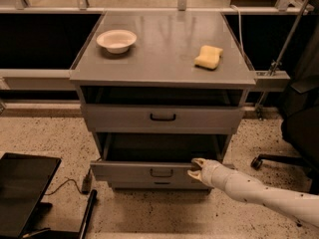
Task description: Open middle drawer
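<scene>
The middle drawer [124, 172] of the grey cabinet stands partly pulled out, its dark tray showing behind the flat front. A small black bar handle [161, 173] sits at the centre of that front. My gripper [194, 167] is at the top edge of the front, just right of the handle. One white finger [198, 161] lies over the rim and the other sits lower against the face, with a gap between them. The white arm [259, 193] comes in from the lower right.
The top drawer [162, 117] is shut, and a sliver of the bottom drawer [160, 185] shows below. A white bowl [116, 40] and a yellow sponge [209, 57] rest on the cabinet top. A black panel [25, 193] lies on the floor at left, and an office chair [299, 133] stands at right.
</scene>
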